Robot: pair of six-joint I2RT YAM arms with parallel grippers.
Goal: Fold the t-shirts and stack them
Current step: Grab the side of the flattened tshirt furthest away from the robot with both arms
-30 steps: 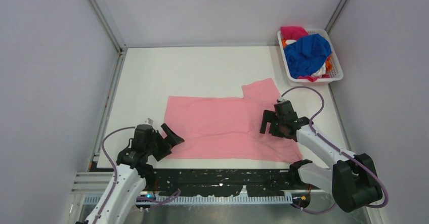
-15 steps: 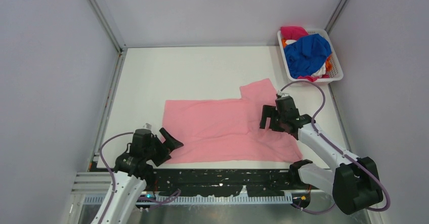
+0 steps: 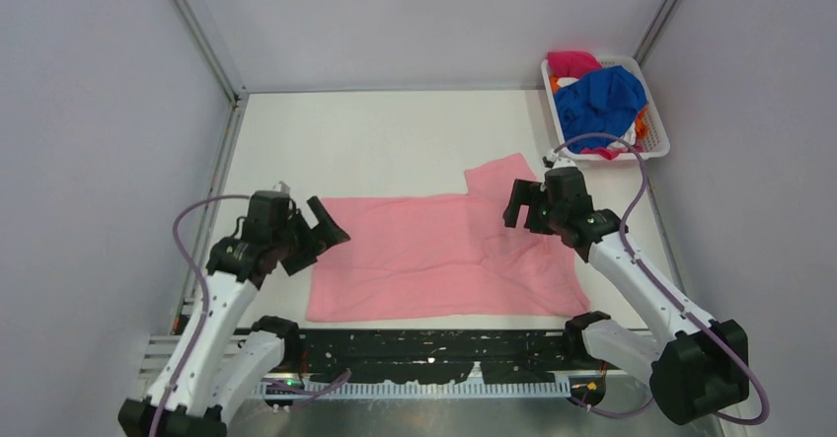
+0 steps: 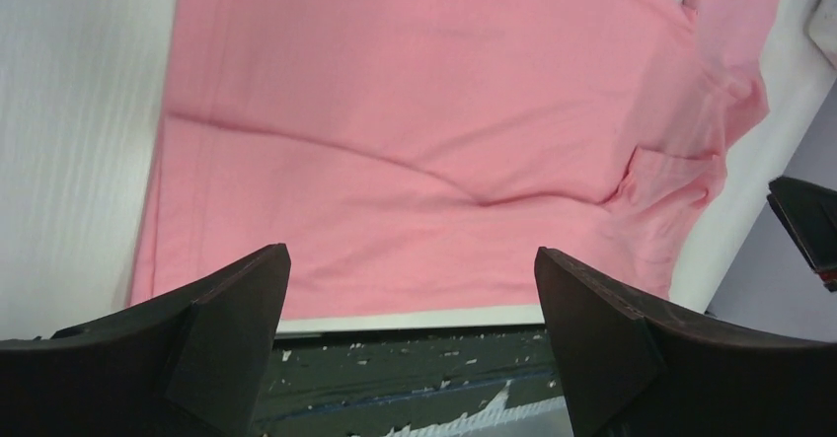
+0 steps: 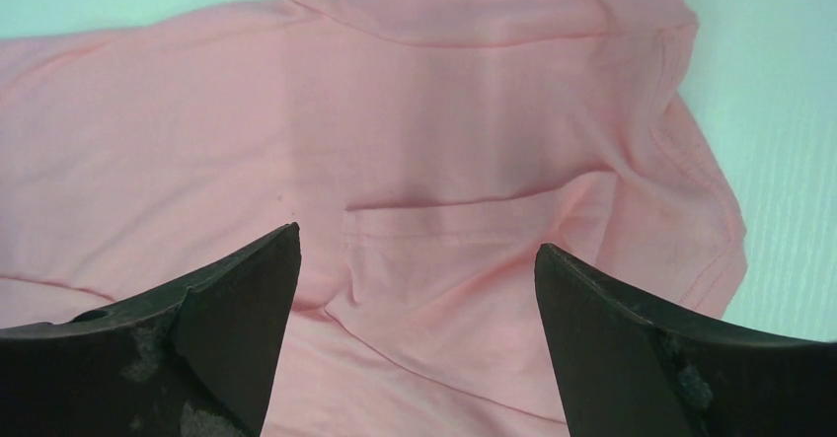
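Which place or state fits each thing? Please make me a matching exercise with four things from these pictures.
Things:
1. pink t-shirt
2. blue t-shirt
3. white basket
4. left end effector

Places or states:
a. at the far right corner of the table
b. open, holding nothing
c. spread out on the table
d. lying on top inside the basket

Pairs: 1-c, 2-d, 3-a, 4-b
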